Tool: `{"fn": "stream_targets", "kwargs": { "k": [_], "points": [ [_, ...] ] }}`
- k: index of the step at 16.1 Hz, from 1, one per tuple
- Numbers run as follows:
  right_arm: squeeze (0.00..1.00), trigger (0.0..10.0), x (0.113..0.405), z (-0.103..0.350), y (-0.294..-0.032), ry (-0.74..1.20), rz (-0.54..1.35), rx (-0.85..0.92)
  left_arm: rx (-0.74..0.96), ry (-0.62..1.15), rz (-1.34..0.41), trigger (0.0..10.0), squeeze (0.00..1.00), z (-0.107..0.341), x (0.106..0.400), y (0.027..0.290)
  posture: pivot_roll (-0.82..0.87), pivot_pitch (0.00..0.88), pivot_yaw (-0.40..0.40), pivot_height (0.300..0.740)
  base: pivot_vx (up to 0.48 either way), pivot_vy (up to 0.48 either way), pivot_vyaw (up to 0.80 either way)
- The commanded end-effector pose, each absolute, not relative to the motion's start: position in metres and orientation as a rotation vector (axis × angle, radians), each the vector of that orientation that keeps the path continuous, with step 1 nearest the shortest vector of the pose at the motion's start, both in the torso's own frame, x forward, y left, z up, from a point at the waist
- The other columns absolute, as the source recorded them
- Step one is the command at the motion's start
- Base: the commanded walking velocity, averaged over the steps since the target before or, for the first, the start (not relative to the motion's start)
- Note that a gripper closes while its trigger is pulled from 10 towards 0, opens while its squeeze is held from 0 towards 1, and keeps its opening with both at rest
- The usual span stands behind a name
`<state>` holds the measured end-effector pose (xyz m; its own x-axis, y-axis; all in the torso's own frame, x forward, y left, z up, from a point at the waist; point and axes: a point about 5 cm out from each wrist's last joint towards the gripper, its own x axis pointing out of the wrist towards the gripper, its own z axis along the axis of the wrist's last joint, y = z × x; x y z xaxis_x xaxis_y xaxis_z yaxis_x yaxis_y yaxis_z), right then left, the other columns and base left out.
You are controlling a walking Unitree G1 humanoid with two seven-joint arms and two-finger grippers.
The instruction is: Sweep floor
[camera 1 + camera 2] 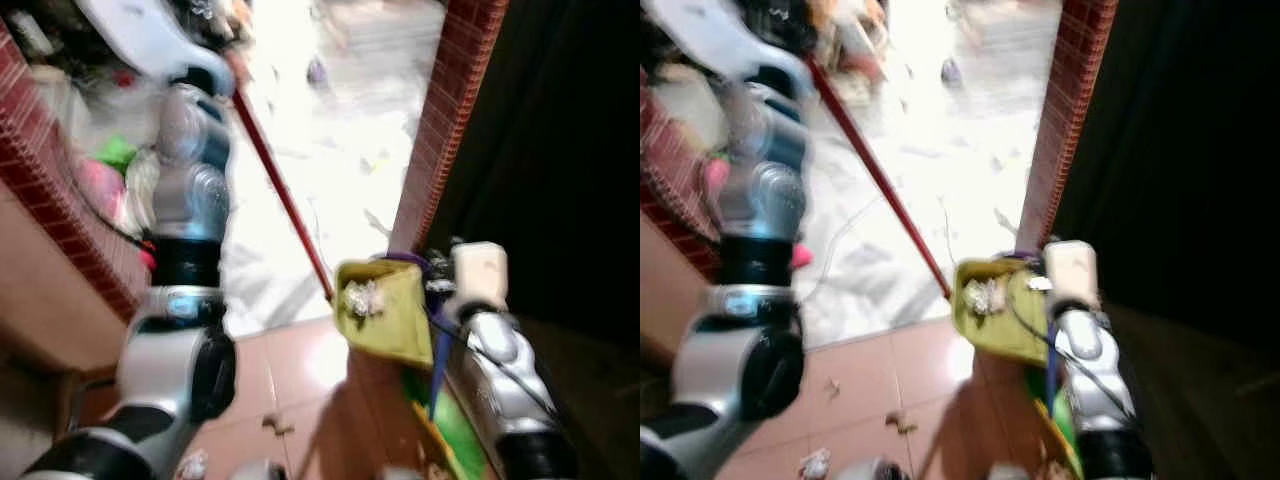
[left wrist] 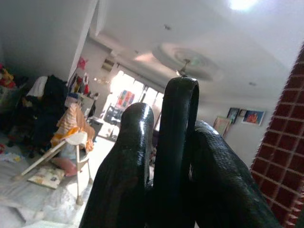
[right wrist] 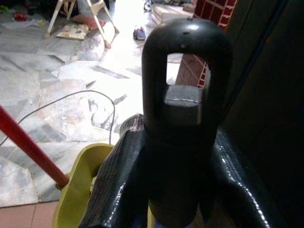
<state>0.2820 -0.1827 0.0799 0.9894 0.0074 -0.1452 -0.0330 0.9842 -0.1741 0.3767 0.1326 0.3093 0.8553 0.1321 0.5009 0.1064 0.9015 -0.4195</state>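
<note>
Head views blurred; detail soft throughout. Left arm [image 1: 185,200] rose up the left of frame, its wrist cut off by a white blur at top left, so the grip on the dustpan handle [image 1: 282,195] could not be seen there. Handle was red, long axis diagonal, running from upper left down to lower centre, where it met the yellow dustpan [image 1: 385,310]. Broom head visible below the pan at lower right. Grey clump of debris [image 1: 362,297] sat in the pan.

Left claw [image 2: 164,161] in its wrist view: black fingers closed around the black looped end of the dustpan handle.

Right claw [image 3: 183,142] in its wrist view: fingers folded around a black looped grip [image 3: 186,71], grasping it; yellow pan [image 3: 78,190] just below, handle entering at lower left.

Brick pillar [image 1: 440,120] stood right of centre, dark beyond it. Scraps [image 1: 902,423] lay on the tan tiles [image 1: 290,380] at bottom; bright marble floor [image 1: 330,150] beyond.
</note>
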Motion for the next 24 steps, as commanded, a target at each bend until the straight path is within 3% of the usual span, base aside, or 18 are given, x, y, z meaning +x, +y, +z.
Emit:
{"fn": "stream_targets", "kwargs": {
  "k": [1, 6, 8, 15, 23, 24],
  "points": [
    [0.00, 10.0, 0.282, 0.081, -0.191, 0.148, -0.008, -0.165, -0.436, -0.664, -0.030, 10.0, 0.00, 0.340, 0.371, 0.122, -0.13, 0.000, 0.064, 0.740, 0.469, 0.000, 0.00],
    [0.00, 10.0, 0.281, 0.081, -0.189, 0.149, -0.005, -0.162, -0.408, -0.695, 0.002, 10.0, 0.00, 0.349, 0.377, 0.122, -0.13, 0.000, 0.067, 0.740, 0.469, 0.000, 0.00],
    [0.00, 10.0, 0.281, 0.081, -0.188, 0.149, -0.006, -0.160, -0.399, -0.681, -0.018, 10.0, 0.00, 0.345, 0.380, 0.110, -0.14, 0.000, 0.070, 0.740, 0.480, 0.000, 0.00],
    [0.00, 10.0, 0.282, 0.084, -0.187, 0.130, -0.008, -0.150, -0.148, -0.774, -0.112, 10.0, 0.00, 0.338, 0.381, 0.074, -0.16, 0.000, 0.080, 0.740, 0.000, 0.000, 0.00],
    [0.00, 10.0, 0.277, 0.088, -0.188, 0.103, -0.030, -0.148, -0.068, -0.883, -0.467, 10.0, 0.00, 0.327, 0.353, -0.005, -0.17, 0.000, 0.111, 0.740, 0.000, 0.000, 0.00],
    [0.00, 10.0, 0.277, 0.088, -0.187, 0.103, -0.032, -0.145, -0.042, -0.933, -0.656, 10.0, 0.00, 0.318, 0.332, -0.029, -0.17, 0.000, 0.114, 0.740, 0.000, 0.000, 0.00]
  ]
}}
